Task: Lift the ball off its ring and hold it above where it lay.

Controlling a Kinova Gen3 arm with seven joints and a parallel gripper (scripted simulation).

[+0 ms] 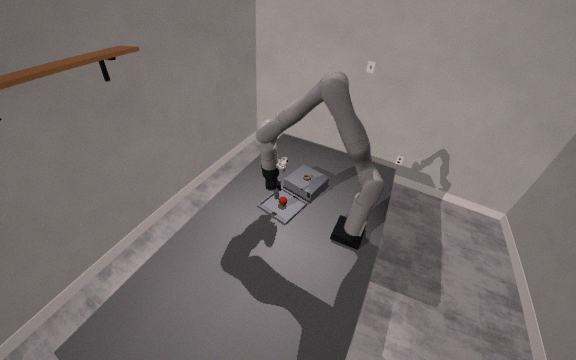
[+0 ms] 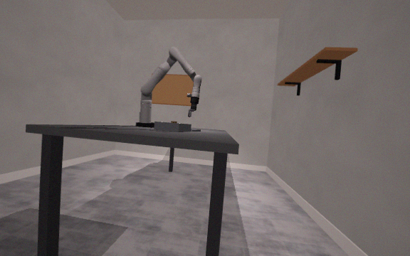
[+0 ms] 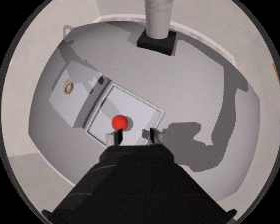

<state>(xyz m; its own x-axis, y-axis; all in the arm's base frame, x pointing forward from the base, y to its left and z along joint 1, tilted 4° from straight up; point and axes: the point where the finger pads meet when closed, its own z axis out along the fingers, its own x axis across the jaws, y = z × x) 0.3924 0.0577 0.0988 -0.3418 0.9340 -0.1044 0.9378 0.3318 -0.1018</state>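
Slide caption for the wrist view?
Open gripper above the red ball on its tray, nothing grasped.

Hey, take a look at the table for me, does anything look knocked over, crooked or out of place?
Nothing stands out. The red ball sits in its shallow tray, the higher stand beside it carries its empty ring, and the open pincer hangs above the tray, touching nothing.

One red ball (image 1: 282,200), one shallow tray (image 1: 270,209), one higher stand (image 1: 318,186), two rings (the ball's own is hidden), one arm (image 1: 348,127).
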